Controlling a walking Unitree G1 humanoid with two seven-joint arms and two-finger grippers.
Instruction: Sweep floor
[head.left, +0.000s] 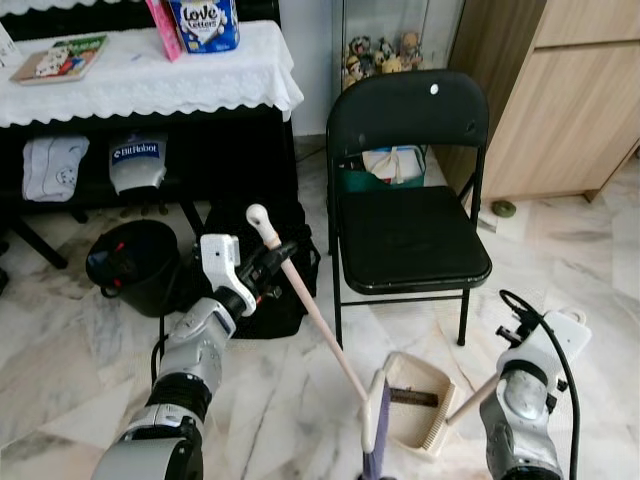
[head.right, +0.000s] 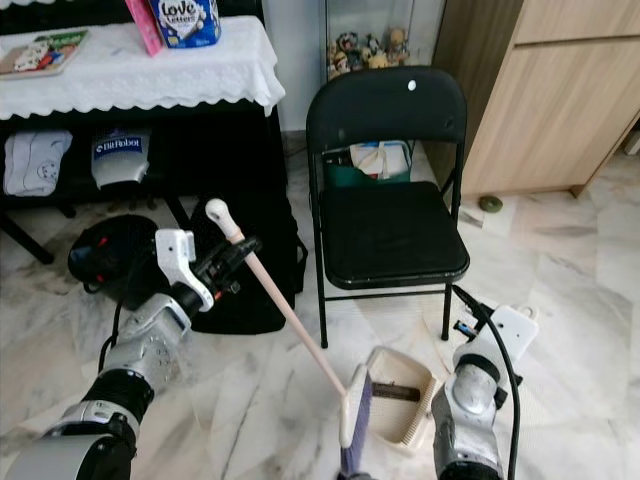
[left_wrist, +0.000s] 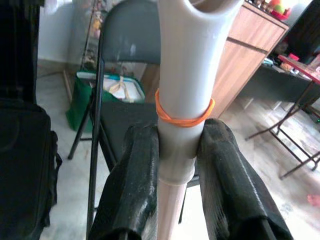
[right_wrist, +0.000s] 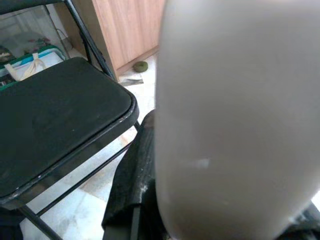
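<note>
The left gripper (head.left: 268, 268) is clenched on the upper end of the pale pink long-handled broom (head.left: 312, 318), its two black fingers (left_wrist: 131, 180) pinching the white plastic cap just below an orange rubber band (left_wrist: 183, 115). The handle slants down to the right, to the broom's purple-bristled head (head.left: 378, 425) on the near floor.

Just right of that head lies the cream plastic dustpan (head.left: 420, 402), its mouth turned toward the bristles and a dark strip of what looks like swept-up dirt lying across its tray. Its pale handle runs toward the right gripper (right_wrist: 131, 200). The right wrist view shows a black finger against a thick pale shaft, so that gripper seems to be grasping the dustpan handle, though the closure itself is hidden and I cannot tell for sure.

My judgement is that the task is well along: some dirt is already in the pan, and the work at hand is drawing the remainder in. The white marble floor (head.left: 70, 350) shows no obvious litter nearby, apart from a small green object (head.left: 503, 208) far right by the light wooden cabinet (head.left: 560, 100).

Room is tight. The black folding chair (head.left: 408, 200) stands just beyond the dustpan, its front legs near the pan. To the left sit a black bag (head.left: 290, 290) and a black round bin (head.left: 135, 265) under the table with the white lace cloth (head.left: 150, 75). The open floor lies nearer the robot and to the right.
</note>
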